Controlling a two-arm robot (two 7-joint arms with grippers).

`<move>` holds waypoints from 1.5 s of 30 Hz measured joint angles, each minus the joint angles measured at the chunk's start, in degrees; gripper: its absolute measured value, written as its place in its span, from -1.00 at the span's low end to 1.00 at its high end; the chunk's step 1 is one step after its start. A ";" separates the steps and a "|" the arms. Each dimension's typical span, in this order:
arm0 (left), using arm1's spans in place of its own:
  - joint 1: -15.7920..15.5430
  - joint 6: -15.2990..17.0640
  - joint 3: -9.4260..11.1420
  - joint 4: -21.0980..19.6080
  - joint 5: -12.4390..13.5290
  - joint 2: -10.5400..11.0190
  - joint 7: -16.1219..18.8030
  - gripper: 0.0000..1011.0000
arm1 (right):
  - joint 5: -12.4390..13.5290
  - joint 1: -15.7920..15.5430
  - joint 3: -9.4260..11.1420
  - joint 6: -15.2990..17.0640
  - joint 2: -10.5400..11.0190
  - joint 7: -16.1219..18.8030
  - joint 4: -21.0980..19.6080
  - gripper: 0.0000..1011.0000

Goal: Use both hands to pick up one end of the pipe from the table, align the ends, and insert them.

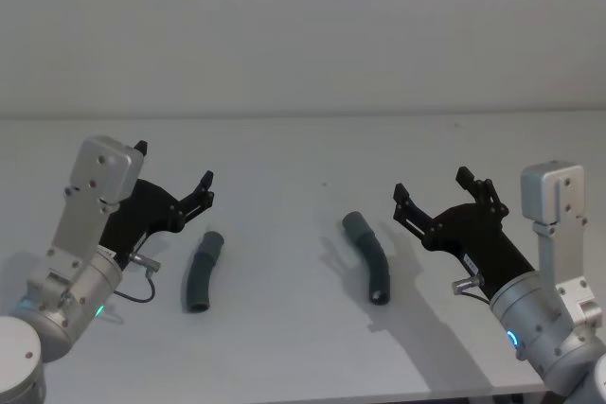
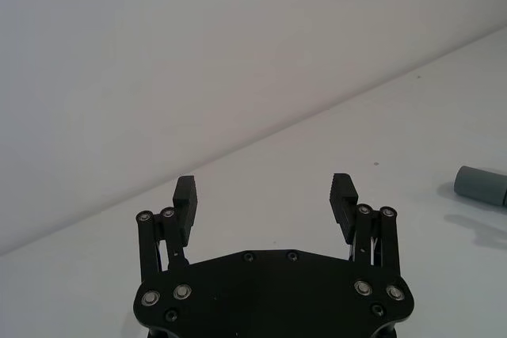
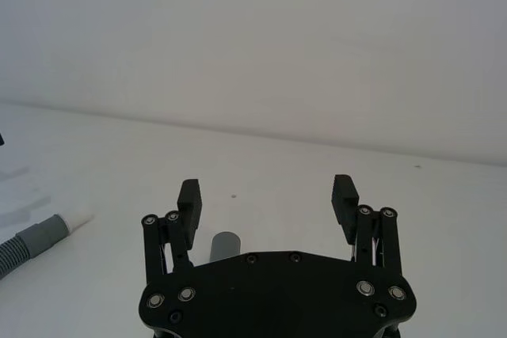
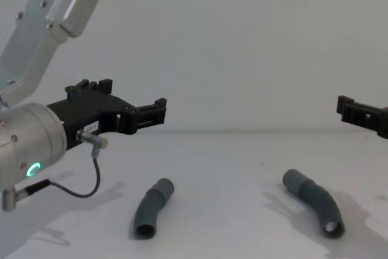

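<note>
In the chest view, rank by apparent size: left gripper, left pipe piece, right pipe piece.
1. left gripper, close to the camera.
2. right pipe piece.
3. left pipe piece.

head: high, looking down | chest: low, side-on | wrists: close, forward | all share table

1. The table is a plain, matt white surface, wide from side to side.
2. Two short, bent, dark grey hose pieces lie flat on it, well apart from each other.
3. The left pipe piece lies on the robot's left side, with one open end facing the near edge.
4. The right pipe piece lies on the right side, curving, its dark mouth also turned to the near edge.
</note>
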 joint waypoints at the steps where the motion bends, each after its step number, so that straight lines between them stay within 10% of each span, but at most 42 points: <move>1: 0.00 0.00 0.00 0.00 0.00 0.00 0.00 0.98 | 0.00 0.00 0.00 0.00 0.00 0.00 0.00 0.98; 45: 0.00 0.00 0.00 0.00 0.00 0.00 0.00 0.98 | 0.00 0.00 0.00 0.00 0.00 0.00 0.00 0.98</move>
